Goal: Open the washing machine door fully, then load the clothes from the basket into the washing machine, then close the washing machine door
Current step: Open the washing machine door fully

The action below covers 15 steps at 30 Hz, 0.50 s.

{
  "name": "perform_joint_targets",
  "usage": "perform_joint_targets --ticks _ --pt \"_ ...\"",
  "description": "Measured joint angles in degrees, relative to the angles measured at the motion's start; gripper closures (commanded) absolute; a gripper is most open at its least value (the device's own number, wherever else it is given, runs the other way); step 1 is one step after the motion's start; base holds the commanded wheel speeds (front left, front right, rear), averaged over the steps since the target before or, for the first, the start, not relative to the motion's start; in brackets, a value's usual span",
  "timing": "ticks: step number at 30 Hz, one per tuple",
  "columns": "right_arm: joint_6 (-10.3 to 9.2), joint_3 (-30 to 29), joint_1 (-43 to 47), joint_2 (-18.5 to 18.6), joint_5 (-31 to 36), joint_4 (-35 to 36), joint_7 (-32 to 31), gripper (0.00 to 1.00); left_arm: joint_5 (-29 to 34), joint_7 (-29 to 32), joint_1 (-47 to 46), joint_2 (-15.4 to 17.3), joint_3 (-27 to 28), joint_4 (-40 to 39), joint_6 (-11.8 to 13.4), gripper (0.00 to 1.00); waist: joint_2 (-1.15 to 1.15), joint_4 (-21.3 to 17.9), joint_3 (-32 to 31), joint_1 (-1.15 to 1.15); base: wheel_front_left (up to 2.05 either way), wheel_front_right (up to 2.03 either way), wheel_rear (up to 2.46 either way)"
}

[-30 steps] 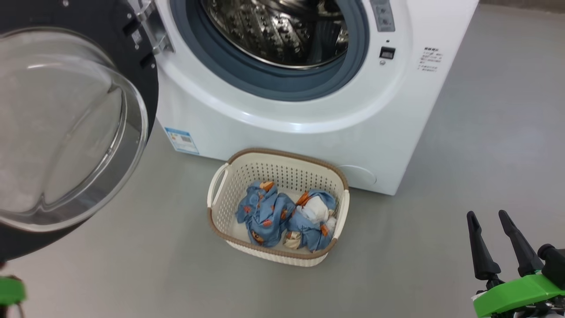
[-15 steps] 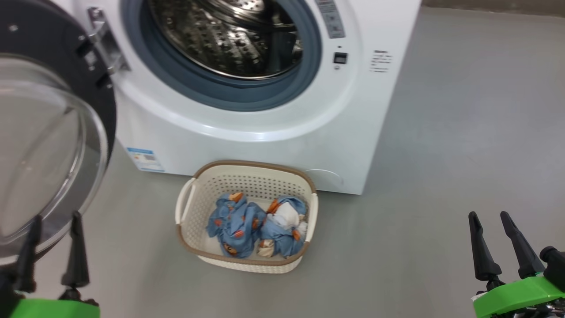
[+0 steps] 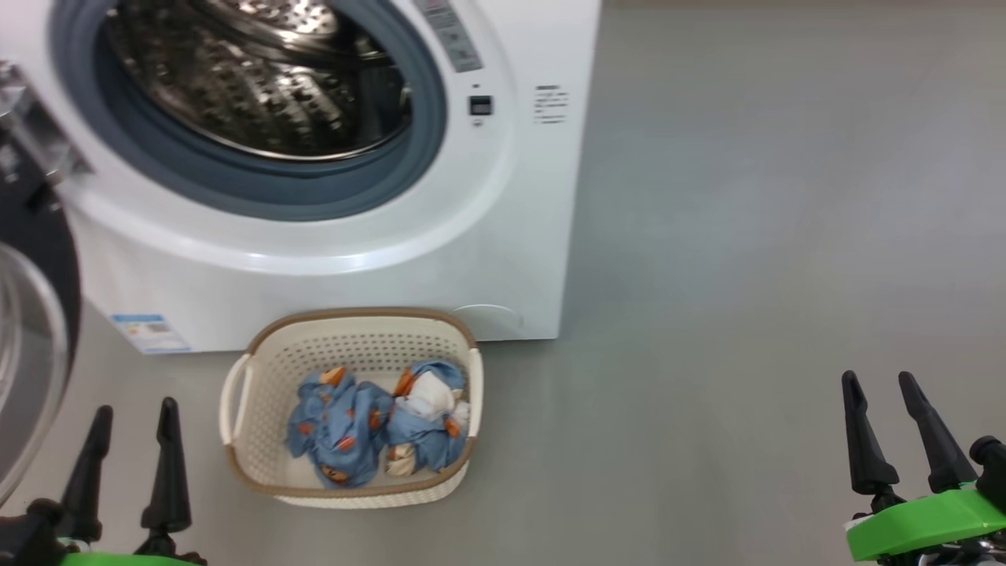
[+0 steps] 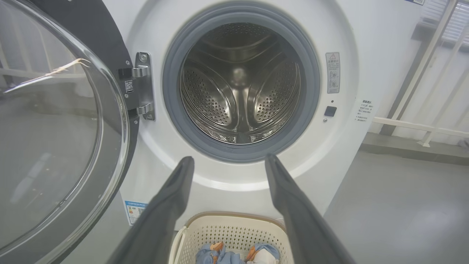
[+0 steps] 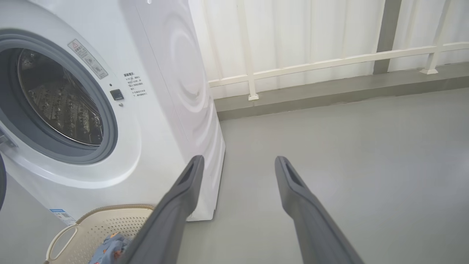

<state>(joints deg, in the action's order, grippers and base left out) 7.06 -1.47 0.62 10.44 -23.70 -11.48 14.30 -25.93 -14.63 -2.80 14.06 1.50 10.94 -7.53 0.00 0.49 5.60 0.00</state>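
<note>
The white washing machine [image 3: 503, 236] stands with its steel drum [image 3: 259, 71] exposed. Its door [image 3: 31, 314], black-rimmed with a glass bowl, hangs swung open at the far left; the left wrist view shows the same door [image 4: 55, 128] on its hinge. On the floor in front sits the cream basket [image 3: 236, 393] holding two bundles of blue printed clothes [image 3: 369, 424]. My left gripper [image 3: 135, 415] is open at the lower left, just left of the basket, holding nothing. My right gripper [image 3: 878, 381] is open at the lower right, far from the basket, over bare floor.
Grey floor [image 3: 747, 275] stretches to the right of the machine. A white railing [image 5: 311, 66] and pale wall run behind it. The open door hangs to the left of the basket.
The head camera has swung right, so machine, door and basket slid left in the picture. My left gripper has come fully into view at the lower left. The clothes lie as before.
</note>
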Motion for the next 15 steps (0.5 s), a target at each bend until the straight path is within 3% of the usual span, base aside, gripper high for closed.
perform_joint_targets --ticks 8,15 --pt "0.0 -0.51 0.01 0.01 0.0 0.33 0.0 0.0 -0.33 0.0 0.74 -1.05 -0.44 -0.96 0.0 0.0 0.0 -4.24 -0.15 0.0 0.0 0.0 0.0" --pt "0.0 -0.59 0.01 -0.16 0.0 0.36 0.0 0.0 -0.31 0.0 0.79 -1.11 -1.13 -0.78 0.0 0.0 0.0 -5.62 -0.38 0.0 0.0 0.0 0.0"
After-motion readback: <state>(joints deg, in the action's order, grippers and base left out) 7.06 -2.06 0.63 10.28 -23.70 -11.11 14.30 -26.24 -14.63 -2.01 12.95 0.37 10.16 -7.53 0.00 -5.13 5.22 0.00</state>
